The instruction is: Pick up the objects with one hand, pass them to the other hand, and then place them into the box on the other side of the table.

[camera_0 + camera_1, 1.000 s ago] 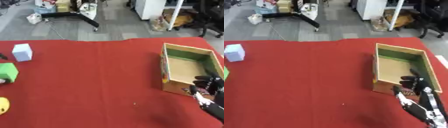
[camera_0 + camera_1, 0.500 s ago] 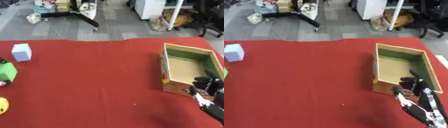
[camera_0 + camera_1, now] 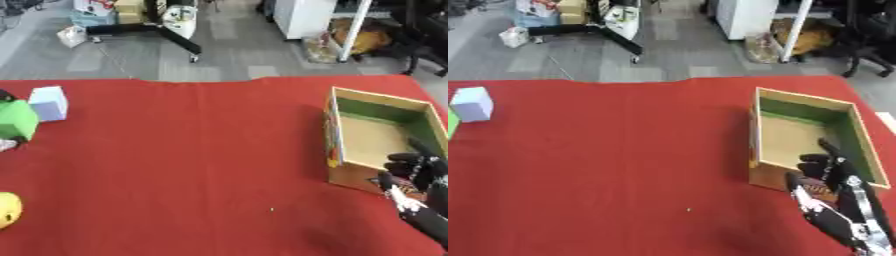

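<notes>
The box (image 3: 812, 135) sits at the right of the frame on the red table (image 3: 192, 165), an open cardboard tray with a green inner wall. The right hand (image 3: 826, 172) hovers at its near edge, fingers seemingly relaxed and holding nothing. At far left are a pale cube (image 3: 48, 103), a green block (image 3: 17, 120) held up by the left hand and, only in the left eye view, a yellow object (image 3: 7, 210). No writing is legible.
</notes>
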Motion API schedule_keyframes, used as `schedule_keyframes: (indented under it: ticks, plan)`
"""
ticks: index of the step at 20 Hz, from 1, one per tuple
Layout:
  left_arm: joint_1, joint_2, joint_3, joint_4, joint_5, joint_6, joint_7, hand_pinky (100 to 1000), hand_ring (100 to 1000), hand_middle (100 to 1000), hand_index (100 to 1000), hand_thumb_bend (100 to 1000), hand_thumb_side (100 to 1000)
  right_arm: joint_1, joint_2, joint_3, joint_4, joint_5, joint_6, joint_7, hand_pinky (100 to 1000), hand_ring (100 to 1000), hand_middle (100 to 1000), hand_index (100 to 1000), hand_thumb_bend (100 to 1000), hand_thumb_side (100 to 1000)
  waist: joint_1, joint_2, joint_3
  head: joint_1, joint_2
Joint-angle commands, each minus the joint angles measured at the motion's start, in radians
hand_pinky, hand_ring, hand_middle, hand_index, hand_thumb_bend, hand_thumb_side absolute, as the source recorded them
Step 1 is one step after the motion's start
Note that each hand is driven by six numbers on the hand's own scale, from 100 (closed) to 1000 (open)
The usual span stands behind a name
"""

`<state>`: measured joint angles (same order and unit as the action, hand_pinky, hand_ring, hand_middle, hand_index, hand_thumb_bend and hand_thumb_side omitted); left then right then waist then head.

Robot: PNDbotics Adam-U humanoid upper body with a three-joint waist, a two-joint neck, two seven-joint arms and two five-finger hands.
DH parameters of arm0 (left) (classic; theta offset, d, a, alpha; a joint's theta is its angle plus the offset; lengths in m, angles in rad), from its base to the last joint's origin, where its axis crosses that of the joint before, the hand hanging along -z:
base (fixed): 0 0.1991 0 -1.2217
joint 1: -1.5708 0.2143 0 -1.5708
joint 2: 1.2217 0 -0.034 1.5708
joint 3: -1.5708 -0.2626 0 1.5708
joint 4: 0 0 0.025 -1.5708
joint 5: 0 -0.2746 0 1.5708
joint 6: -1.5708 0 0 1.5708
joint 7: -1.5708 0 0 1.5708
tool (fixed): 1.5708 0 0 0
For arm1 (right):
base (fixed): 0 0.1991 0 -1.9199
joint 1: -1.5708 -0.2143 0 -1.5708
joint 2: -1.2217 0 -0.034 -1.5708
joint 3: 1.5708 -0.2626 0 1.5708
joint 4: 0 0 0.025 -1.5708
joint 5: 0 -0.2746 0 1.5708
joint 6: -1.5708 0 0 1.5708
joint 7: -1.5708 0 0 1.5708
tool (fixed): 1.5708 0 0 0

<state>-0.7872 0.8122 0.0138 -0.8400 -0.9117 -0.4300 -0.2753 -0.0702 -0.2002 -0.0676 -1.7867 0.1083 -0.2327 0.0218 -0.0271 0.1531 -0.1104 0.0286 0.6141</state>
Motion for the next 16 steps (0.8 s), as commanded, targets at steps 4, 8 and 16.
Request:
schedule_keyframes:
  ticks: [4, 8, 16]
  plan:
    - [-0.022, 0.017, -0.006, -0.117, 0.088, -0.024, 0.0, 729, 627, 573, 657, 265, 356, -0.022, -0.06, -0.005, -0.023, 0.017, -0.004, 0.003, 758, 720, 694, 955, 332, 306, 0.011, -0.038, 0.006, -0.022, 0.005]
    - [0.042, -0.044, -0.01, -0.223, 0.153, -0.088, 0.064, 711, 632, 577, 654, 295, 395, -0.055, -0.124, 0.007, -0.061, 0.071, -0.01, 0.017, 766, 728, 702, 958, 333, 299, 0.007, -0.045, 0.015, -0.044, 0.012]
    - [0.204, -0.231, -0.065, -0.431, 0.282, -0.115, 0.137, 691, 660, 603, 670, 353, 464, -0.151, -0.218, 0.047, -0.176, 0.198, -0.02, 0.018, 764, 706, 678, 968, 346, 292, -0.006, -0.049, 0.033, -0.066, 0.023]
